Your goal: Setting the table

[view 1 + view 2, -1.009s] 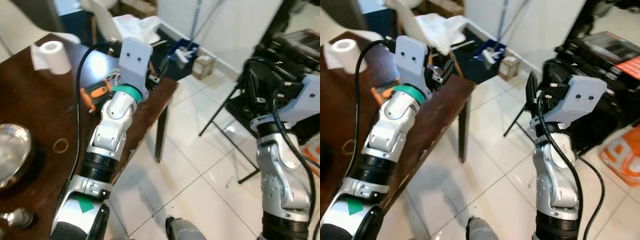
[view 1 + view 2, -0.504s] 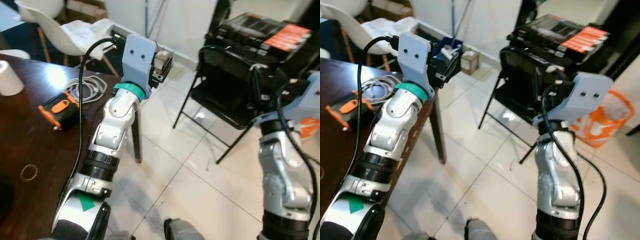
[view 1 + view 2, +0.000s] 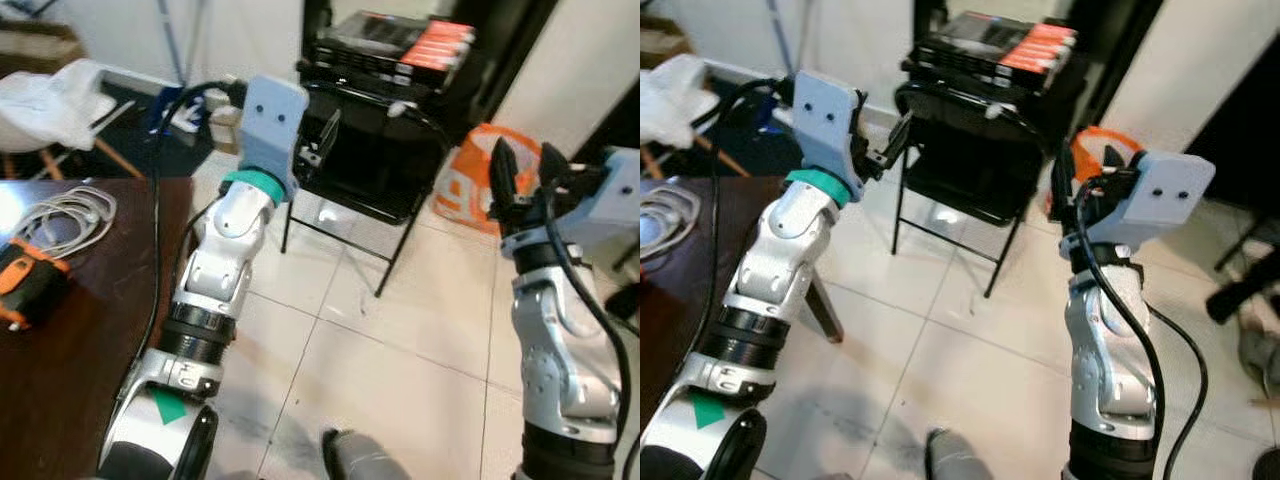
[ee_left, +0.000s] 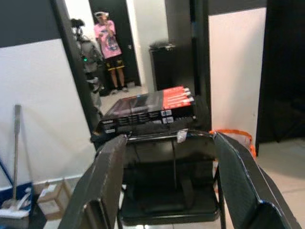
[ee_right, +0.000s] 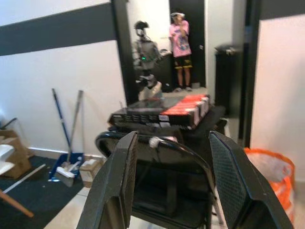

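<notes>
The dark brown table (image 3: 90, 330) reaches in only by its corner at the left edge of the left eye view. My left gripper (image 3: 322, 135) is raised past that corner, off the table, and points at a black folding chair (image 3: 370, 160). Its fingers (image 4: 102, 186) stand wide apart with nothing between them. My right gripper (image 3: 522, 172) is held up at the right over the tiled floor, also open and empty, fingers (image 5: 119, 186) spread towards the same chair.
An orange-and-black device (image 3: 25, 285) and a coiled white cable (image 3: 62, 212) lie on the table corner. A black case with orange labels (image 3: 395, 50) sits behind the chair. An orange bag (image 3: 470, 185) is behind it. A person in pink (image 4: 108, 43) and my own body are reflected in a mirror.
The whole view has swung to the right: the table slid off to the left, and the folding chair and orange bag came to the centre. Both arms keep their raised pose.
</notes>
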`<state>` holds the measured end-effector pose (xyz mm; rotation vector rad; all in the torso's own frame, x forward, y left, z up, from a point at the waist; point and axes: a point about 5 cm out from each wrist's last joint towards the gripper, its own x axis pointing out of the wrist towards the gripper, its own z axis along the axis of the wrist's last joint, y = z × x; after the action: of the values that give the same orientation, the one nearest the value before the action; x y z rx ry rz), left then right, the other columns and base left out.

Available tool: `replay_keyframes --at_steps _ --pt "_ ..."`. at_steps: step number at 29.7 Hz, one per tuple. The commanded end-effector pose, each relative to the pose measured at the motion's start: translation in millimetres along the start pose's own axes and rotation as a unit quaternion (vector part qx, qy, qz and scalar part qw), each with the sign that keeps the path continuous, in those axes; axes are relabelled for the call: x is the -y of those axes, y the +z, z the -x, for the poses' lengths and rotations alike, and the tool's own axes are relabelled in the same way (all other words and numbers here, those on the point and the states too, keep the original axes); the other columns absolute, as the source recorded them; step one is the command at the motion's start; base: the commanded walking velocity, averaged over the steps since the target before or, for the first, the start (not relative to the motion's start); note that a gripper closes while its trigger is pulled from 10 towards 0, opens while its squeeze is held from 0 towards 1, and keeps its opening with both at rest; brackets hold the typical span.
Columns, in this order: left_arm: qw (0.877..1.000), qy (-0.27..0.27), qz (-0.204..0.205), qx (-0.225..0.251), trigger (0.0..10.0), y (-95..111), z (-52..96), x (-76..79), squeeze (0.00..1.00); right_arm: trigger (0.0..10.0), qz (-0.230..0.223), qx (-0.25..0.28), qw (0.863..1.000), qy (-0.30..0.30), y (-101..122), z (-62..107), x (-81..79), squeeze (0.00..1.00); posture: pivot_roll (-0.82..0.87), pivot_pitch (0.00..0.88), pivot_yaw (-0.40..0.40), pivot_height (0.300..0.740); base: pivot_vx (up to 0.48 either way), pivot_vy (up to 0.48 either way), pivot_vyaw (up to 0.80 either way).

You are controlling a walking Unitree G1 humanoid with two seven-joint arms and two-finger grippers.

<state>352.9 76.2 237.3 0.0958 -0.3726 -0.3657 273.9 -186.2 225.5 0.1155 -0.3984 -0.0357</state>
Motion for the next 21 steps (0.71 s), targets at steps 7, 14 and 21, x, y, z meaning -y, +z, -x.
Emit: replay_keyframes --at_steps 7,14,21 --pt "1.000 -0.007 0.002 -0.005 10.0 -2.9 -0.2 4.8 0.00 10.0 0.000 -0.005 1.000 -0.007 -1.5 1.7 3.9 0.00 -0.02 0.000 0.065 0.740 0.000 0.000 -0.80" --pt "1.000 -0.007 0.002 -0.005 10.0 -3.2 -0.2 5.1 0.00 10.0 0.002 -0.006 1.000 -0.006 -1.7 1.8 4.2 0.00 -0.02 0.000 0.063 0.740 0.000 0.000 -0.80" --pt "1.000 -0.007 0.003 -0.004 10.0 -3.3 -0.8 5.6 0.00 10.0 0.003 -0.005 1.000 -0.005 -1.5 1.5 4.5 0.00 -0.02 0.000 0.062 0.740 0.000 0.000 -0.80"
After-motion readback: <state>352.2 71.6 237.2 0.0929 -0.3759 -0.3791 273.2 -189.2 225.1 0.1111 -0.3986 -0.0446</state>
